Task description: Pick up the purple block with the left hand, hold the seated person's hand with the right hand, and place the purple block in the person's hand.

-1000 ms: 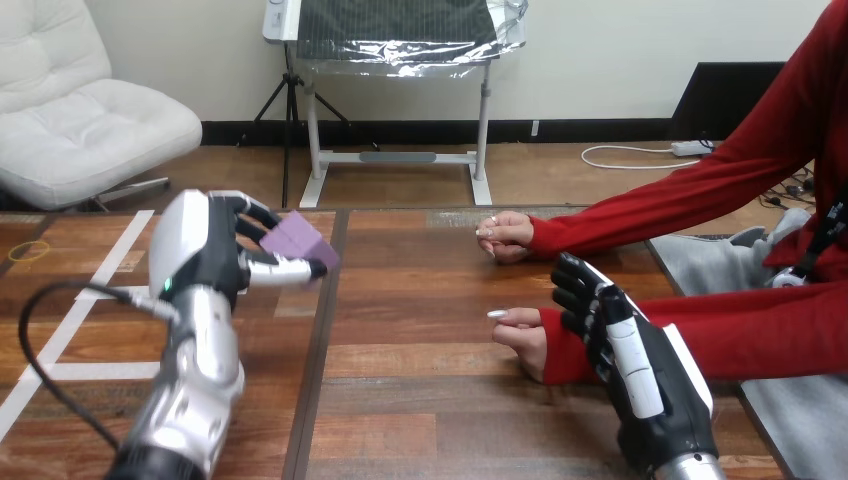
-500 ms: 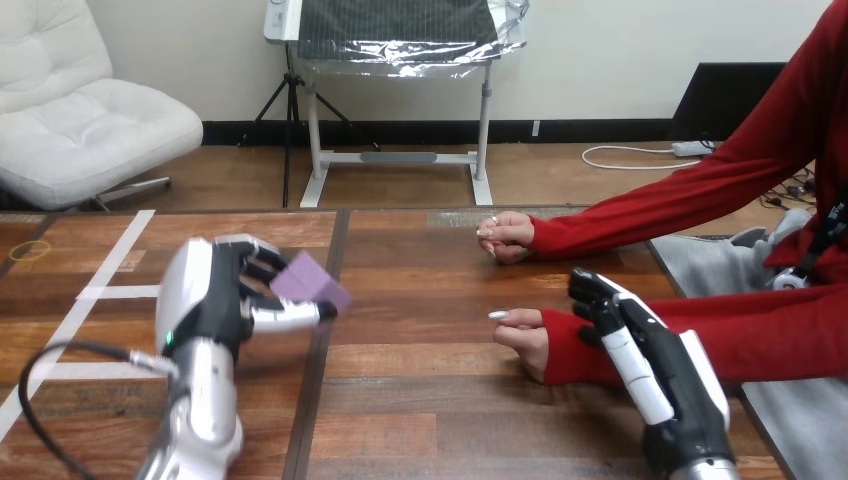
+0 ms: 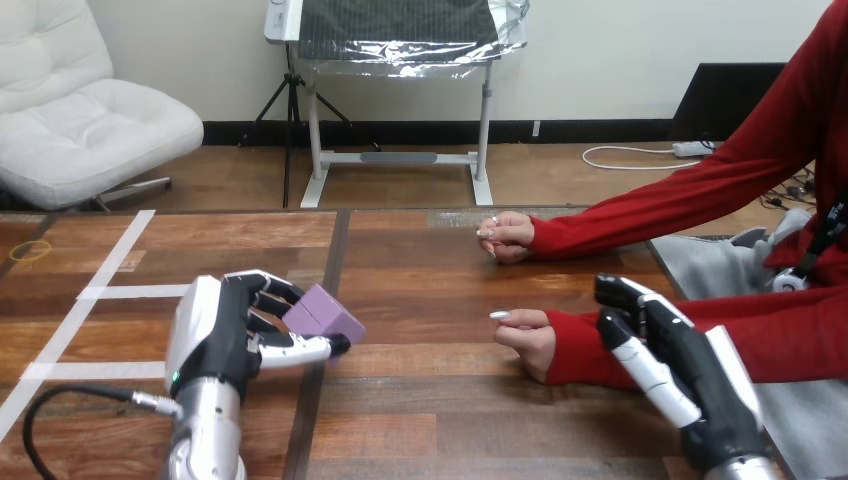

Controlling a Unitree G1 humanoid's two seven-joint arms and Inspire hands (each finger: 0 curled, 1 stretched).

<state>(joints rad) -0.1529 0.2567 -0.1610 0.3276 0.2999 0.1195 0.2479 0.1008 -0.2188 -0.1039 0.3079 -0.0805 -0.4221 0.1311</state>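
The wooden bench point(image 3: 430, 400) runs across the whole near scene, with one dark seam from far to near left of its middle. At its left part lie three strips of white tape point(image 3: 130, 292), and one thin yellow loop point(image 3: 28, 250) sits at the far left edge.

Left of the seam, the robot's left hand point(image 3: 210, 335) is raised on its silver forearm, with its white-shelled back turned toward the camera. Its fingers and thumb are curled round the one purple block point(image 3: 325, 313), which is pinched at the hand's right side, tilted, above the seam and clear of the wood.

Right of the middle, two hands of the person rest on the bench, both coming in from the right in red sleeves. The person's far hand point(image 3: 505, 237) is loosely closed. The person's near hand point(image 3: 525, 335) lies lower, also loosely curled, well apart from the block.

At the near right, the robot's right hand point(image 3: 690, 375) reaches toward the near red sleeve point(image 3: 590, 345). Its fingers are relaxed and spread, curled round nothing. Their tips lie at the sleeve, behind the wrist; whether they touch it I cannot tell.
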